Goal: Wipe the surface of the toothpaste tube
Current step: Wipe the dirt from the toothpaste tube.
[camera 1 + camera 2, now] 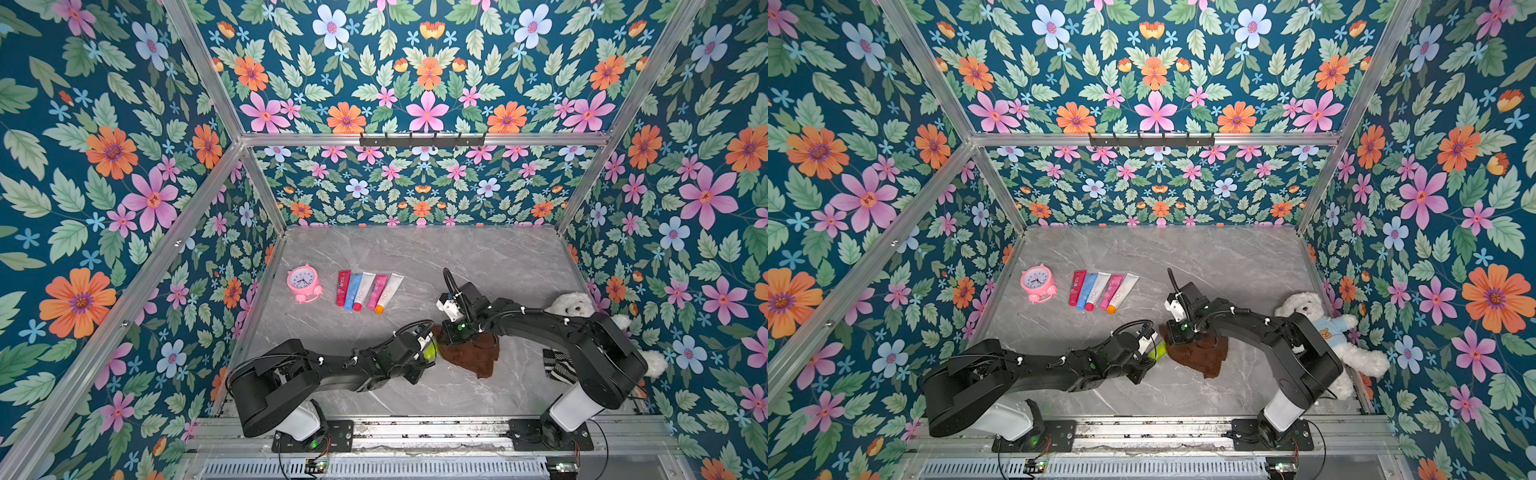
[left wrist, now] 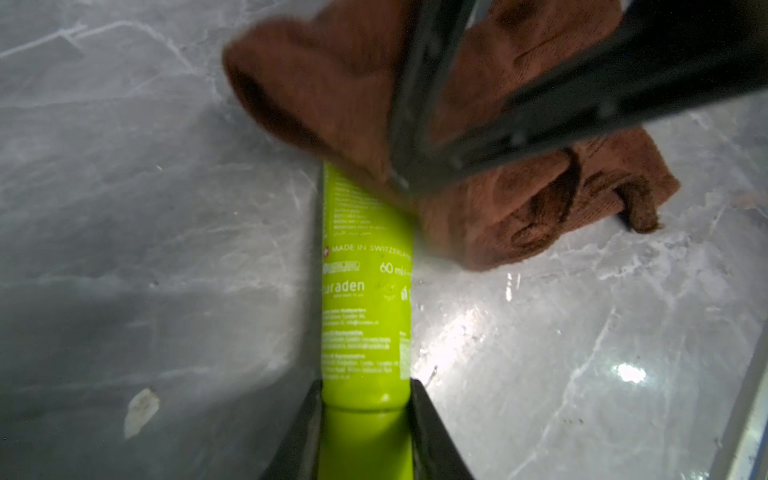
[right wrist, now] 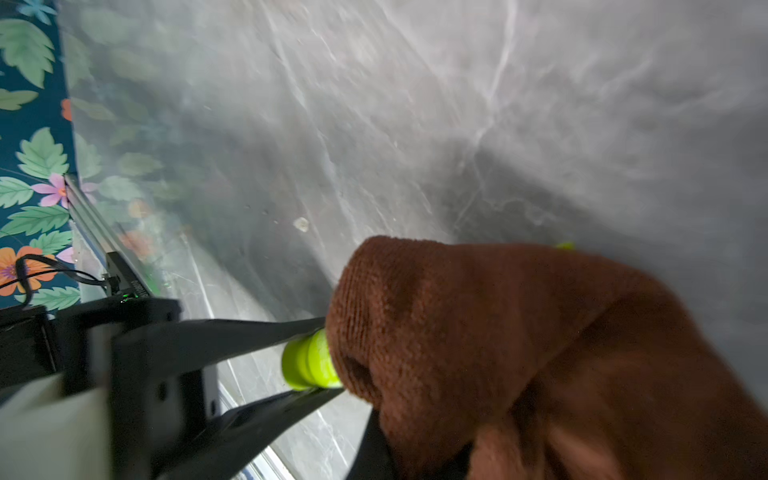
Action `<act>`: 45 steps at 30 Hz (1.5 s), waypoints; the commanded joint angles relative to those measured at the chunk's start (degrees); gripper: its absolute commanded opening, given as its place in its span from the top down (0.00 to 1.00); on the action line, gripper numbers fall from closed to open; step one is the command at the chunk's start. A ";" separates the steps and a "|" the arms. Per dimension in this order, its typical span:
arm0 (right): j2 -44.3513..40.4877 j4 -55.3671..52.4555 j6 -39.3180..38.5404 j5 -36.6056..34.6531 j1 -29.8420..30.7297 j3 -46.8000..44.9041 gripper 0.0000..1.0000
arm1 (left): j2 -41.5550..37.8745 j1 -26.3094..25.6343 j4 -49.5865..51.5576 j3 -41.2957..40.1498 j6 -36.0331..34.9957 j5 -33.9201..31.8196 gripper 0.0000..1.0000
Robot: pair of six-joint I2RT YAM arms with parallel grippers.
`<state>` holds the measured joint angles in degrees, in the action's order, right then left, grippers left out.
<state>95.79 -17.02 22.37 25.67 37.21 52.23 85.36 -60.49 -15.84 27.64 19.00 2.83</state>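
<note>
Marble tabletop (image 1: 415, 257); our left gripper (image 2: 368, 399) clamps the toothpaste tube (image 2: 365, 291), right gripper (image 2: 401, 178) pinches brown cloth (image 2: 332, 83) over it. Mid-wipe, seemingly; next, we stroke capward.

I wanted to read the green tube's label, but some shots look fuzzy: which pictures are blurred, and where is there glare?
Left wrist view: the brown cloth is smeared, the green tube only partly legible, with bright glare on the marble table. Right wrist view: the cloth's near fold is sharp, the table soft. Both top views: sharp and evenly lit.
</note>
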 commanded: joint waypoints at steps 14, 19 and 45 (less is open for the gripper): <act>2.76 -6.03 -3.69 -11.25 -8.82 -1.30 1.00 | -1.33 -0.22 3.88 -1.01 0.07 0.43 1.00; -2.57 -8.91 -5.35 -14.62 -10.32 -1.12 1.00 | -1.40 -0.18 3.74 -1.20 0.35 0.33 1.00; 4.74 -0.99 -1.27 -3.04 -6.07 -2.15 1.00 | -0.96 -0.25 3.72 -1.00 0.29 0.47 1.00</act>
<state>99.68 -14.92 22.17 33.61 33.71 51.11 84.49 -60.69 -15.62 26.92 19.38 2.63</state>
